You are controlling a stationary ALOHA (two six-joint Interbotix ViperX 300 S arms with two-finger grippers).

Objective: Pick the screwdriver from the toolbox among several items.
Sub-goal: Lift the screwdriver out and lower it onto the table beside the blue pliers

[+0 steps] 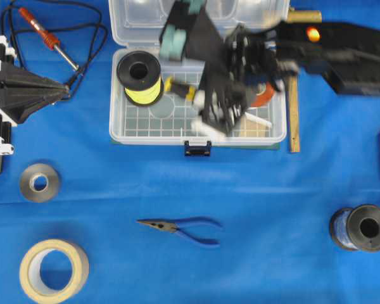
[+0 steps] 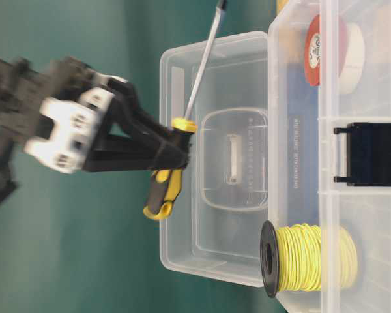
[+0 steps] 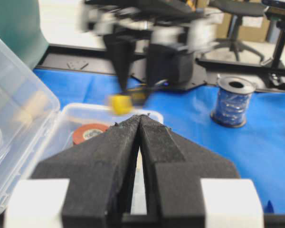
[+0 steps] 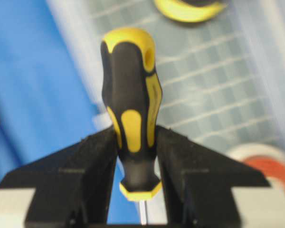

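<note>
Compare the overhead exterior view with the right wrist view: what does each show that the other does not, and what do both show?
Only the overhead view shows the whole of the blue-handled pliers, the soldering iron, the tape rolls and the left gripper, whose jaws stand together, off to the side. Only the right wrist view shows plainly the fingers pressed against both sides of the screwdriver handle. Both show the right gripper over the toolbox and its grid floor, with the yellow wire spool inside.
</note>
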